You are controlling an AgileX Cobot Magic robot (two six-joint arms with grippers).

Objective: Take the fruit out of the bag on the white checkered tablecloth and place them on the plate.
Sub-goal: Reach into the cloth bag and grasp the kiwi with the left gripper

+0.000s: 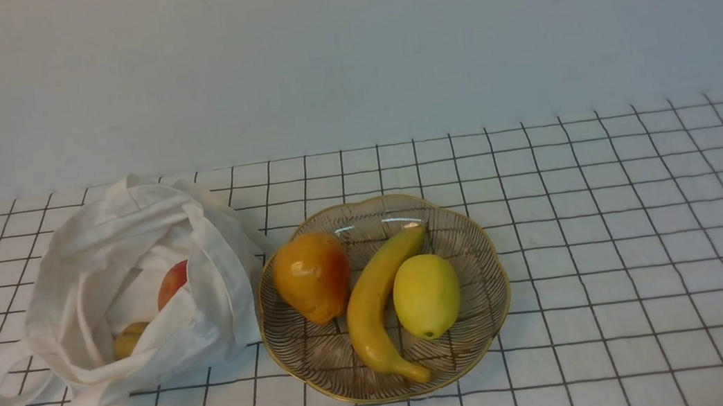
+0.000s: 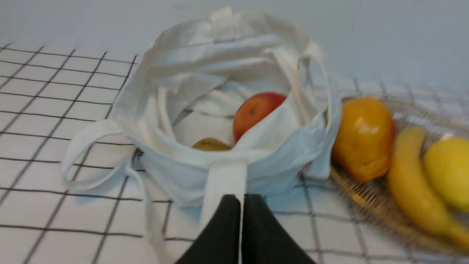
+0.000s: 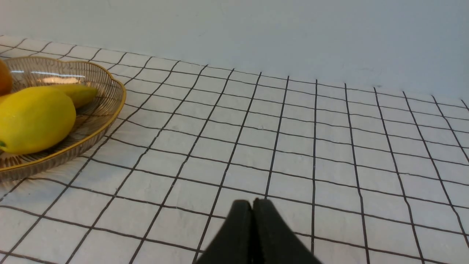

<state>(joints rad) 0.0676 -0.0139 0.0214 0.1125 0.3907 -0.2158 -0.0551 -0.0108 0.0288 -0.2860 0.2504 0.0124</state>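
Red apple (image 1: pixel 173 284) & olive-brown fruit (image 1: pixel 130 339) are sitting inside the bag (image 1: pixel 83 267), w/ the plate (image 1: pixel 472 244) just right of it on the checkered tablecloth (image 1: pixel 617 232). Left claw (image 2: pixel 242 205) & right claw (image 3: pixel 253 207) are hanging clenched, gripping nothing.

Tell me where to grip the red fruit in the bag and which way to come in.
Take the red fruit across its round middle, coming down from above through the open mouth of the bag. Only its upper part shows. The near cloth wall covers the rest, so a sideways approach would likely catch fabric. The left gripper, shut, is nearest and must open first.
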